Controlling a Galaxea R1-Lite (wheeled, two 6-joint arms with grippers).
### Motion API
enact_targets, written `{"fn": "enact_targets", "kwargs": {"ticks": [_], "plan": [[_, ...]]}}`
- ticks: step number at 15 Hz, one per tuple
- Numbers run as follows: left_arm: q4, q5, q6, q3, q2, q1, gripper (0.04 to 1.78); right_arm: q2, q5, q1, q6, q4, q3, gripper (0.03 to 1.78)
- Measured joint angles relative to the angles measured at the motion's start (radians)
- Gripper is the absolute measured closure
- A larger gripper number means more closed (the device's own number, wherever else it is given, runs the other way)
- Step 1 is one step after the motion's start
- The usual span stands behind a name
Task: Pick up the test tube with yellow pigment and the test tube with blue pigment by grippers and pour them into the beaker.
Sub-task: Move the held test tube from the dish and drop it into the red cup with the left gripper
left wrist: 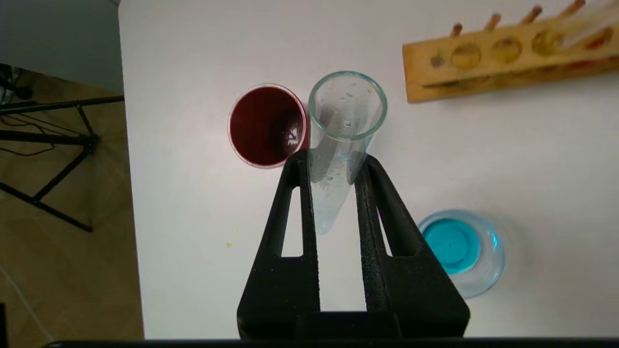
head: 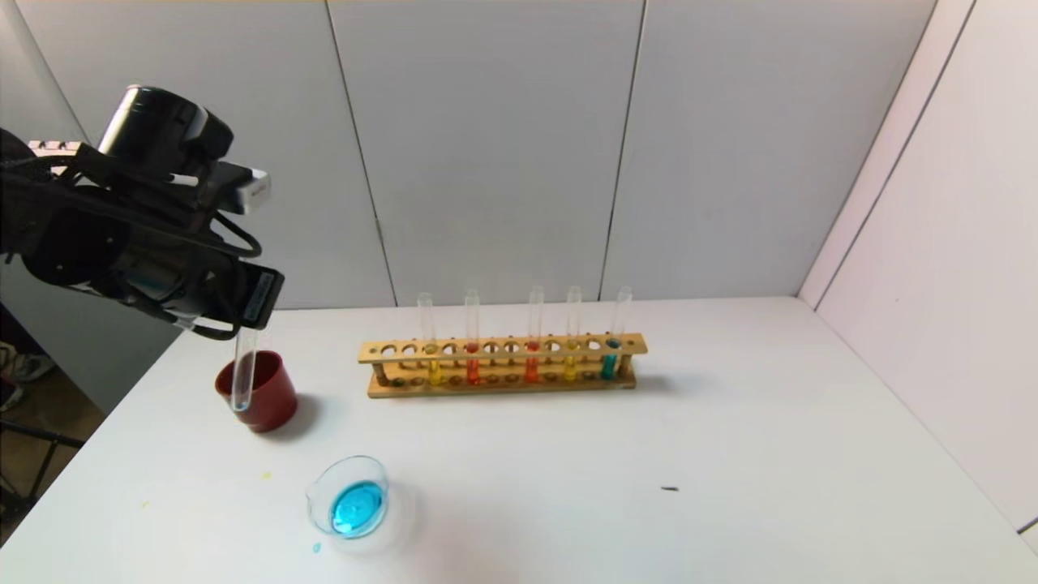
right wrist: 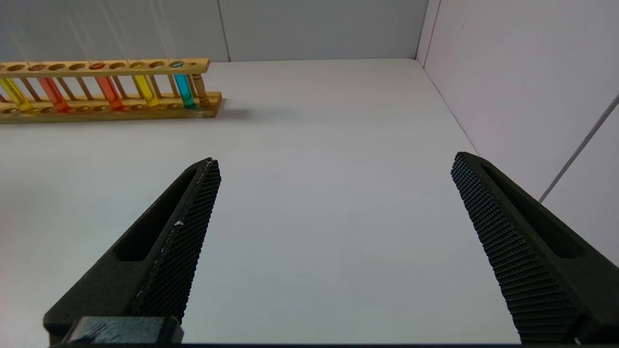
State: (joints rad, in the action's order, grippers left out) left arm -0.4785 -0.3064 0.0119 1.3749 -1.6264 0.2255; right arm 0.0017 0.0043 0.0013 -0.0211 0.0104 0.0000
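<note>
My left gripper (head: 247,324) (left wrist: 334,155) is shut on the test tube with blue pigment (head: 243,375) (left wrist: 346,111). The tube hangs upright and nearly empty, with only blue traces and droplets inside. Its lower end is in front of the dark red cup (head: 258,397) (left wrist: 267,125). The beaker (head: 350,507) (left wrist: 459,251) stands near the table's front and holds blue liquid. A test tube with yellow pigment (head: 435,369) (right wrist: 12,94) stands in the wooden rack (head: 503,349), with a twin (head: 571,365) (right wrist: 145,89). My right gripper (right wrist: 334,160) is open over bare table, out of the head view.
The rack also holds two orange-red tubes (head: 473,369) and a teal tube (head: 610,361) (right wrist: 184,89). Small yellow drops (head: 266,475) and a dark speck (head: 669,489) lie on the white table. The table's left edge (left wrist: 130,193) is close to the cup; walls stand behind and to the right.
</note>
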Motion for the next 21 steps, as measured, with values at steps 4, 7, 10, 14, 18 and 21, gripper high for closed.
{"fn": "enact_targets", "kwargs": {"ticks": [4,7,10,14,18,21], "plan": [[0.130,0.026,-0.061,-0.007,-0.017,-0.075,1.53,0.000,0.000,0.000,0.000,0.000,0.000,0.07],[0.194,0.043,-0.079,-0.017,-0.027,-0.126,1.53,0.000,0.000,0.000,0.000,0.000,0.000,0.07],[0.225,0.101,-0.083,-0.034,-0.046,-0.185,1.53,0.000,0.000,0.000,0.000,0.000,0.000,0.07],[0.312,0.104,-0.087,-0.066,-0.075,-0.217,1.53,0.000,0.000,0.000,0.000,0.000,0.000,0.07],[0.398,0.108,-0.086,-0.109,-0.115,-0.237,1.53,0.000,0.000,0.000,0.000,0.000,0.000,0.07],[0.422,0.111,-0.084,-0.144,-0.139,-0.246,1.53,0.000,0.000,0.000,0.000,0.000,0.000,0.07]]}}
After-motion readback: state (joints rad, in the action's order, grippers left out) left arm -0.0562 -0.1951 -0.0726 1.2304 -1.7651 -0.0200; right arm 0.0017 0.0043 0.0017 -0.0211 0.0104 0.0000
